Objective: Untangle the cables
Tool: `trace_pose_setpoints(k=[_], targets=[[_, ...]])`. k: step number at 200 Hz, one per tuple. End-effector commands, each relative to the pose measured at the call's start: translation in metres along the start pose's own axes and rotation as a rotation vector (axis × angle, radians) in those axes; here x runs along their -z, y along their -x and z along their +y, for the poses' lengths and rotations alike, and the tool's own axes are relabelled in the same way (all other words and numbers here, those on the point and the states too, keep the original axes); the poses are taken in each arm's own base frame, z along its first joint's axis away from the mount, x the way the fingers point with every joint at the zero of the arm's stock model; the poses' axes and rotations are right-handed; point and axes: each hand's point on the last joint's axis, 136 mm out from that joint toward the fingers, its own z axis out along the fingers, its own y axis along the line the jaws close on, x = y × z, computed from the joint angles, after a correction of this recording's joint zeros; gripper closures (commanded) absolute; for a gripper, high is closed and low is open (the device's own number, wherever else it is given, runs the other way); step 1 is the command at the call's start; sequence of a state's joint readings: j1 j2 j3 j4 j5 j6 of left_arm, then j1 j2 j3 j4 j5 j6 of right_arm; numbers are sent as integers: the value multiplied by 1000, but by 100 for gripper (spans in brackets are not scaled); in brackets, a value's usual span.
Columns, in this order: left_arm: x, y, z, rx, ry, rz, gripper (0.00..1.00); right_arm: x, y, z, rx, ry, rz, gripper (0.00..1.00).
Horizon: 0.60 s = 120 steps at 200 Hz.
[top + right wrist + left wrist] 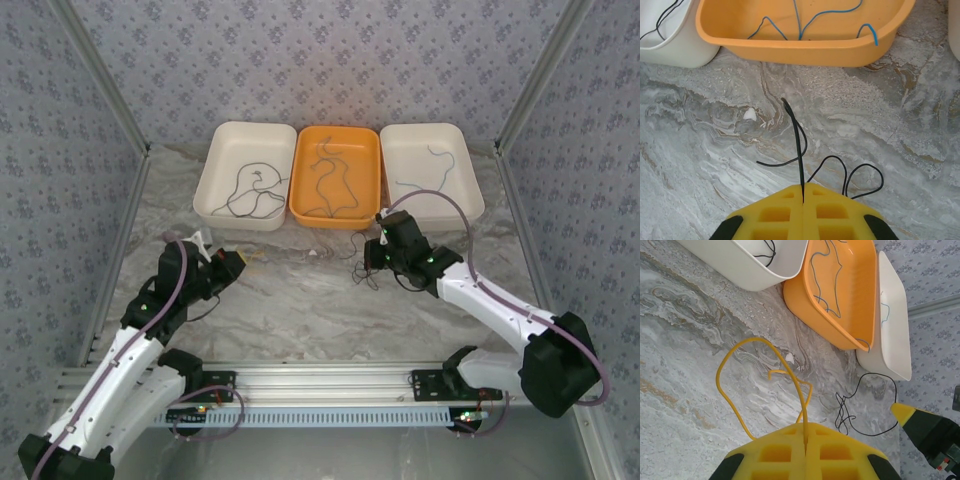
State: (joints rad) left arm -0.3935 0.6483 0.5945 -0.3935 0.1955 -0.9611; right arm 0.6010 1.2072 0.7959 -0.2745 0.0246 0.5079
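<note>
The left tool (804, 434) is clenched on a yellow cable (760, 339). The right tool (803, 195) pinches a black cable (799, 144) over the bench (700, 150), near the orange tray (805, 50).

Left wrist view: the left gripper (804, 430) is cropped by the bottom edge. The yellow cable (718, 376) is lost in the seam where that gripper clamps it, so the held stretch is hidden, and the orange tray (805, 307) and a white tray (750, 270) run off the top. Right wrist view, same trouble: the right gripper (803, 190) is cropped at the bottom, the dark cable (796, 130) is swallowed by its clamped seam, and the orange tray loses its far side to the top edge. From the top camera, the cables (330, 185) in the orange tray are too thin to tell where they cross.
</note>
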Motion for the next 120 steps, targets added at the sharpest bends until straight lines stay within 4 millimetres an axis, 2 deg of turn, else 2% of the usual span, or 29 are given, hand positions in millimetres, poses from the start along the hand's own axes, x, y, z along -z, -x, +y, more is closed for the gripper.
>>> trace_pose_setpoints(k=[1,15,25,41,50,66,74,85,87,92,109,120], targets=[[-3,-2,-2,-4,-31,5,100,4,8,-11,-35,-85,-15,55],[-7,-5,1,3,-32,16,100,13,15,-25,-52,-157,-44,25],[-9,-9,1,-1,-36,24,100,24,28,-35,-73,-191,-79,20],[-15,-15,4,-12,-36,38,100,42,59,-56,-138,-239,-150,23],[-20,-19,5,-15,-34,45,100,46,77,-65,-176,-236,-177,25],[-30,-26,3,-22,-50,59,100,45,108,-96,-278,-278,-216,30],[-36,-30,3,-31,-48,66,100,41,122,-112,-338,-304,-223,33],[-42,-33,1,-42,-44,71,100,24,133,-136,-431,-341,-195,38],[-43,-34,1,-44,-43,73,100,23,143,-138,-448,-340,-206,39],[-45,-35,-1,-47,-46,75,100,16,151,-144,-481,-342,-199,41],[-52,-38,-4,-54,-45,86,100,-19,170,-163,-566,-359,-159,44],[-54,-39,-6,-64,-41,92,100,-33,184,-170,-575,-379,-162,44]])
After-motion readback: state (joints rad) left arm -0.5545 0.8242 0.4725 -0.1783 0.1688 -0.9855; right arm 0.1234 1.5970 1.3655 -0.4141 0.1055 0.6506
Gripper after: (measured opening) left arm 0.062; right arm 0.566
